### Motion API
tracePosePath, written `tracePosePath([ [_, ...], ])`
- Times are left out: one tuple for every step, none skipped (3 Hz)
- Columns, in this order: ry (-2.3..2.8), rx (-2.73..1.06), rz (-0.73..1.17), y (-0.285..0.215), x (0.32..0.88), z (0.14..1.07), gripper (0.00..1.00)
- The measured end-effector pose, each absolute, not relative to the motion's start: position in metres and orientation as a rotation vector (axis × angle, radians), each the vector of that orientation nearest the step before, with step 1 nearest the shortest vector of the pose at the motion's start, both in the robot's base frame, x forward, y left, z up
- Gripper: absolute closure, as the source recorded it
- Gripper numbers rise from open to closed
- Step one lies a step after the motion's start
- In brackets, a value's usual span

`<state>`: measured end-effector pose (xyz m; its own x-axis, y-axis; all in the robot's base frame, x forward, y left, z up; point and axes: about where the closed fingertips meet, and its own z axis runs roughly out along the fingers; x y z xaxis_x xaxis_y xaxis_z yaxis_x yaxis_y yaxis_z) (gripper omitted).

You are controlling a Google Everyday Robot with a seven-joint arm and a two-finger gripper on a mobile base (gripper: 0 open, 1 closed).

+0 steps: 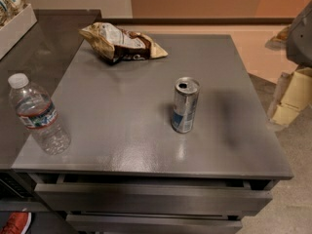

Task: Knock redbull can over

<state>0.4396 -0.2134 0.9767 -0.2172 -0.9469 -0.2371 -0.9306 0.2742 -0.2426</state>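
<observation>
The redbull can (185,105), slim and silver with blue panels and a pull-tab top, stands upright right of the middle of the grey table (122,130). My gripper (287,101), cream-coloured under a grey arm part, hangs at the right edge of the view. It is beyond the table's right edge, clearly apart from the can and at about the can's height.
A clear water bottle with a white cap (37,115) stands at the table's front left corner. A crumpled snack bag (122,43) lies at the back. A white box with snack packs (12,18) sits on the counter at the far left. Drawers are below the front edge.
</observation>
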Motion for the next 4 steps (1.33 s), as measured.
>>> tracePosePath([
  [2.176,-1.669,0.023,-0.199,0.445,0.971,0.00],
  [2.127,-1.624,0.125,-0.174,0.453,0.959,0.00],
  [2.068,-1.592,0.223,-0.142,0.464,0.947,0.00],
  [2.009,-1.570,0.306,-0.115,0.472,0.939,0.00],
])
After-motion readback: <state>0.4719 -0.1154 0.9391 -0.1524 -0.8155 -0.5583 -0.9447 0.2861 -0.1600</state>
